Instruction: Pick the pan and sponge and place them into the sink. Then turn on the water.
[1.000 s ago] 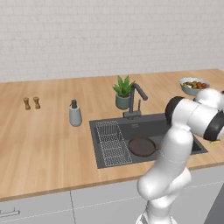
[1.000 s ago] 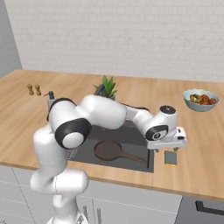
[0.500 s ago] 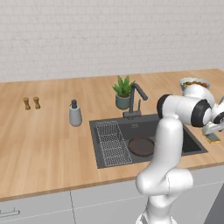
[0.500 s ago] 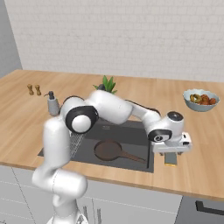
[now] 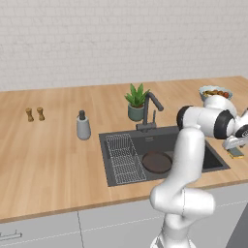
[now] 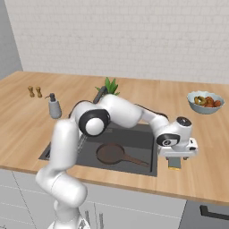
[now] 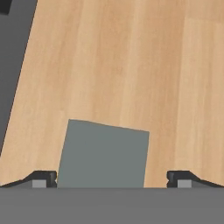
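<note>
Countertop (image 6: 134,179) right of the sink (image 6: 147,138): the wide-open gripper (image 6: 175,157) has dropped closer over the sponge (image 7: 103,154).

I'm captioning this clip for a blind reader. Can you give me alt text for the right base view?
The white arm reaches over the sink, open gripper poised over the sponge on the wooden counter right of the basin. The pan already lies in the sink; a bowl of food sits further back.
</note>
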